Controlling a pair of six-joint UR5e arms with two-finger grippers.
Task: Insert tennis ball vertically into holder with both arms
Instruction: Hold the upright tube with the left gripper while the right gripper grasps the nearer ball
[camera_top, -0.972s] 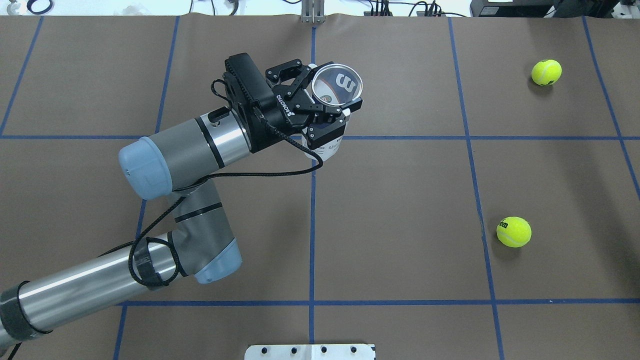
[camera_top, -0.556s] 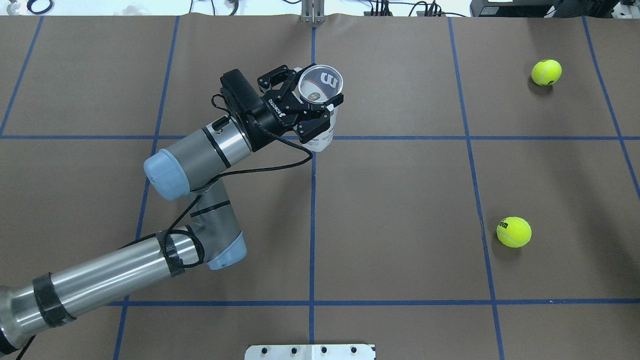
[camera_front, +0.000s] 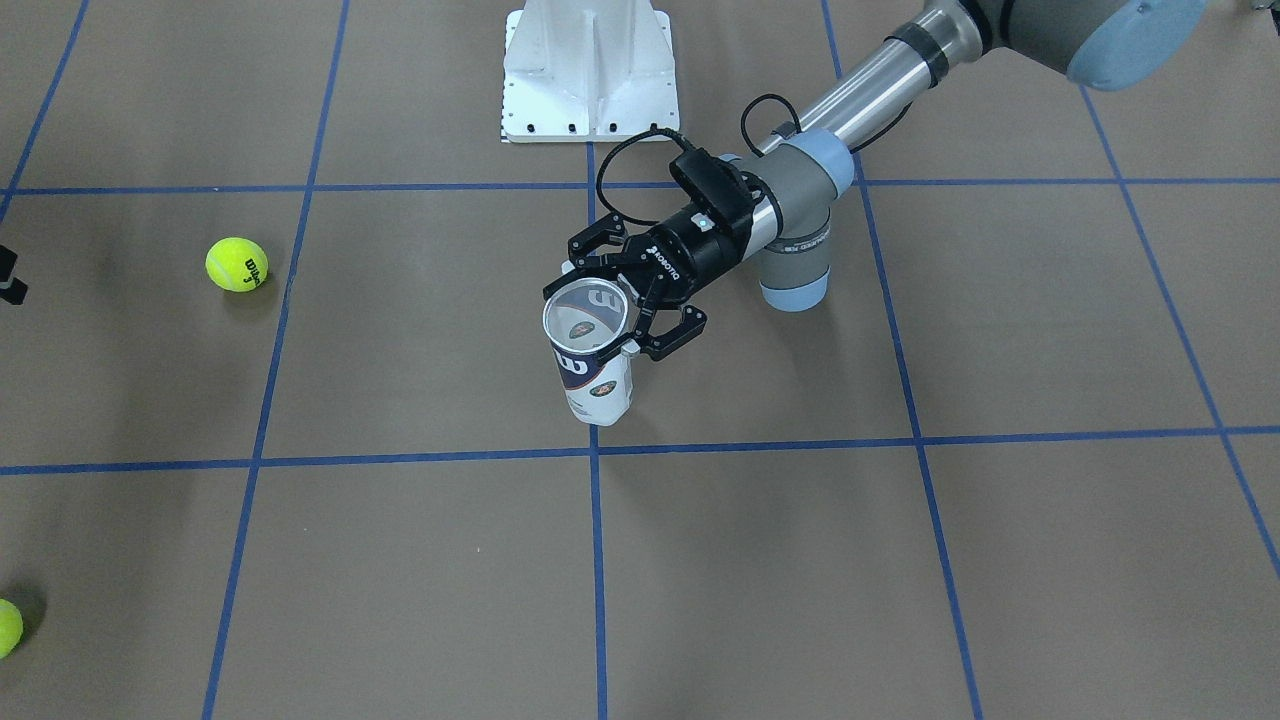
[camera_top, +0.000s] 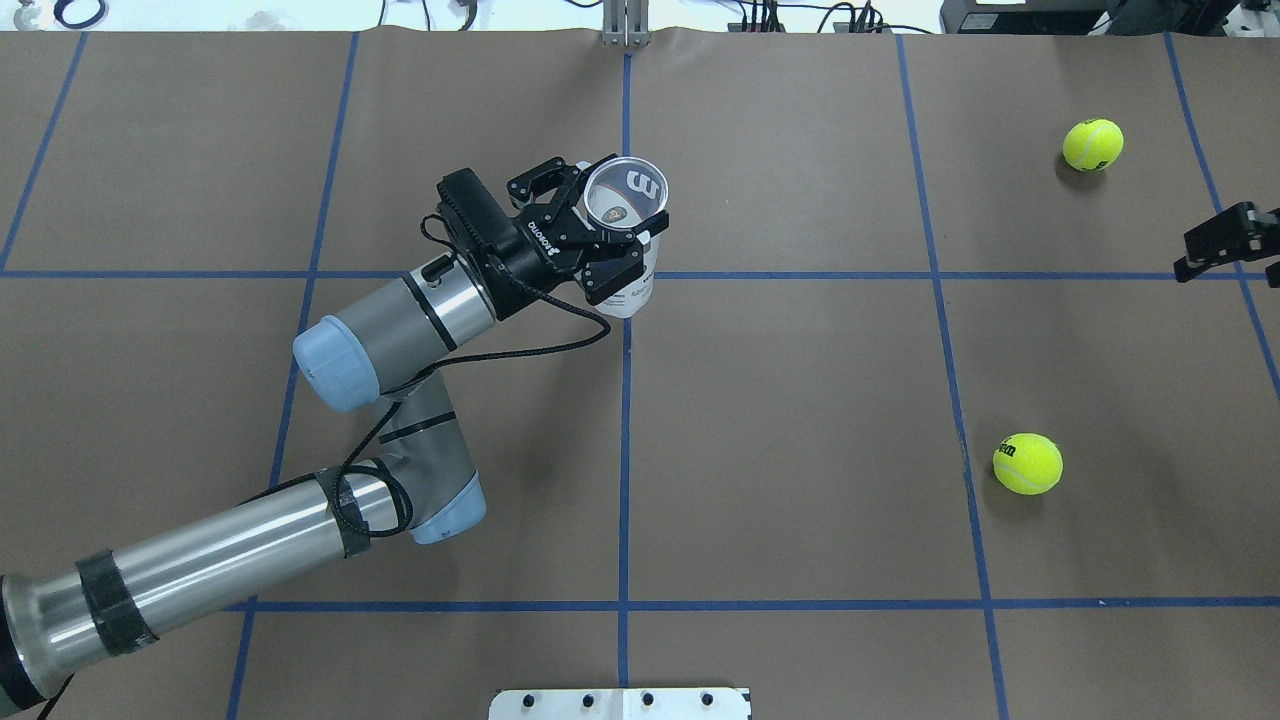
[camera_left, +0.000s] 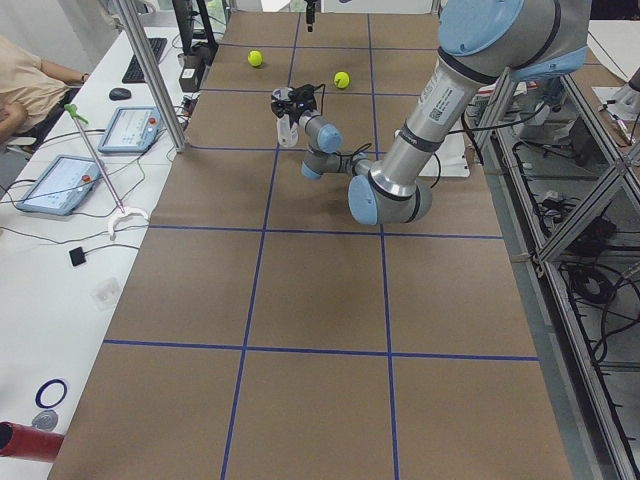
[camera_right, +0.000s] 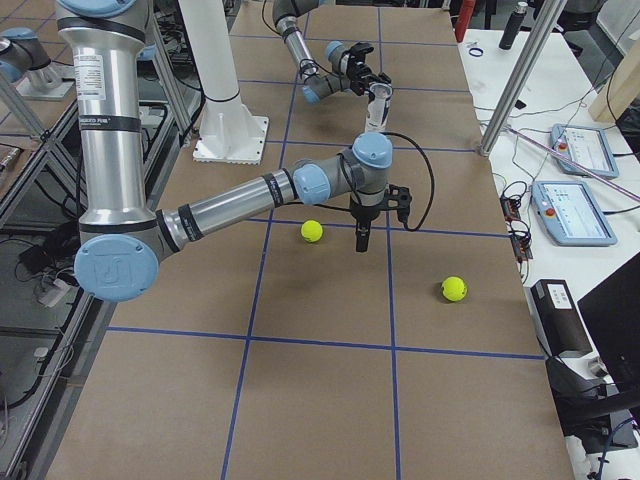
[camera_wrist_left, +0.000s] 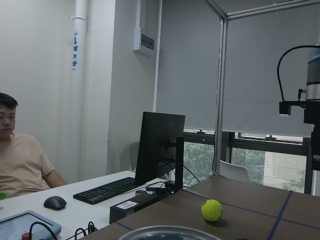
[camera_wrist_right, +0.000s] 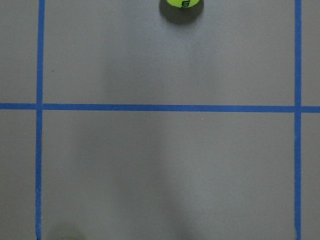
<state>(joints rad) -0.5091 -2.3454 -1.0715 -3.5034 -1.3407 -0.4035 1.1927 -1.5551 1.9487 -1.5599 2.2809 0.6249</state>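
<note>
The holder (camera_top: 633, 296), a clear can with a navy-and-white label, stands upright with its open mouth up, just left of the table's middle line. My left gripper (camera_top: 612, 226) is shut on its upper part from the side; both also show in the front view, the holder (camera_front: 598, 386) and the gripper (camera_front: 606, 316). One tennis ball (camera_top: 1027, 463) lies at the near right and a second ball (camera_top: 1093, 145) at the far right. My right gripper (camera_top: 1228, 242) hangs at the right edge between them, fingers down, holding nothing; only part of it shows.
The table is brown with blue tape lines (camera_top: 624, 420). The white robot base plate (camera_front: 588, 70) sits at the near middle edge. In the left wrist view, the holder's rim (camera_wrist_left: 160, 232) shows at the bottom and a ball (camera_wrist_left: 212, 210) beyond it.
My left gripper has carried the holder left and lower, still upright. My right gripper has come into view at the right edge. The balls have not moved.
</note>
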